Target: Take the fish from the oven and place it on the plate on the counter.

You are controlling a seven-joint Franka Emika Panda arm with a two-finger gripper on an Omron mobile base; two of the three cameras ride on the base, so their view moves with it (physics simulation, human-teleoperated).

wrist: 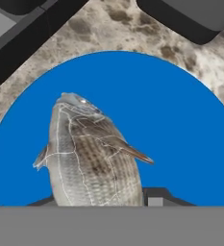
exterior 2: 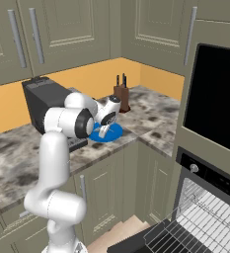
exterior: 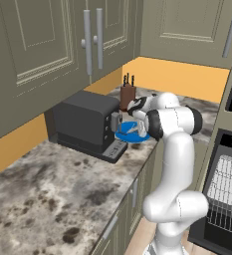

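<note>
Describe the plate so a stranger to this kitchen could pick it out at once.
Start at the black coffee machine on the mottled counter, under the wall cabinets. The plate sits just beside it, before the knife block. It is round, flat and bright blue, with the fish over it.

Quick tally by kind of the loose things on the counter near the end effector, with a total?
Fish: 1
Blue plate: 1
Knife block: 1
Black coffee machine: 1
Total: 4
</note>
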